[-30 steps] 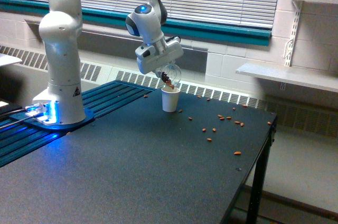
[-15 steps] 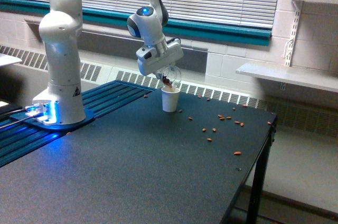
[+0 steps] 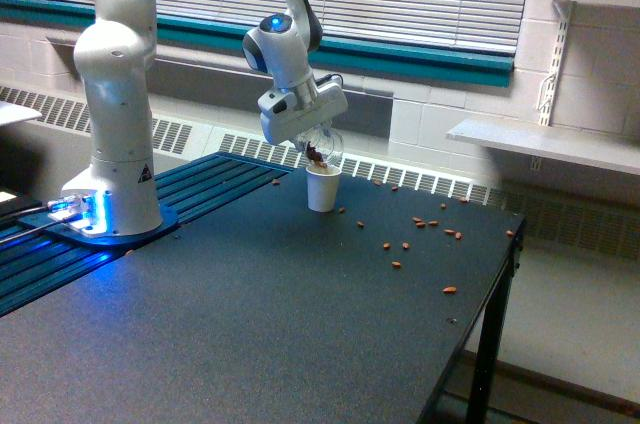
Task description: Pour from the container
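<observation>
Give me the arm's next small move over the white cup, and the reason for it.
Probably tip the container a little further, keeping its lip over the white paper cup. The pincer holds it tilted directly above the cup, brown pieces gathered at its low edge. Scattered nuts on the table suggest earlier spills, so go slowly.

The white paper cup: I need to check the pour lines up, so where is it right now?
In the exterior view the white paper cup stands upright on the dark table, centre-frame, directly beneath the tilted container held by the hand.

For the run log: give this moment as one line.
gripper: shut on clear handled container | container: tilted over small white paper cup | brown nut pieces: scattered on dark table
</observation>
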